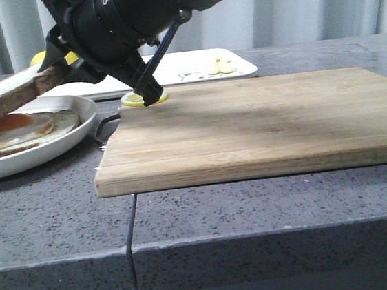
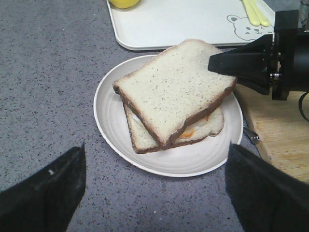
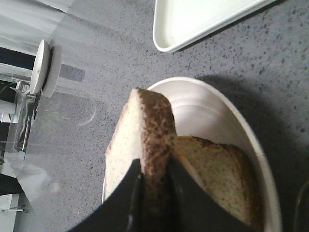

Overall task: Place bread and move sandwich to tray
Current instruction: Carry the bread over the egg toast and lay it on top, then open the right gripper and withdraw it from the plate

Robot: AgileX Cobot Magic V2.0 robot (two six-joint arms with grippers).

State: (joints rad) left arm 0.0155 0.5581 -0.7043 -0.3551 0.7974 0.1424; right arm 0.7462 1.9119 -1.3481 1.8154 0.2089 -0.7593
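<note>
The bread (image 2: 169, 87), a thick white slice with a dark crust, hangs tilted over the round white plate (image 2: 111, 121). My right gripper (image 3: 154, 179) is shut on the slice's crust edge; from the front the gripper (image 1: 57, 62) holds the bread (image 1: 8, 95) above the sandwich (image 1: 19, 129). The sandwich (image 2: 203, 128) is a thinner slice with a fried egg, partly covered by the bread. My left gripper (image 2: 154, 193) is open, over bare counter just short of the plate. The tray (image 2: 178, 24) lies beyond the plate.
A wooden cutting board (image 1: 260, 124) fills the counter to the right of the plate. A yellow ring (image 1: 143, 98) sits at its far left corner, with a metal loop (image 1: 105, 126) beside it. Pale yellow utensils (image 2: 256, 12) lie on the tray, and a yellow object (image 2: 124, 2) sits at its edge.
</note>
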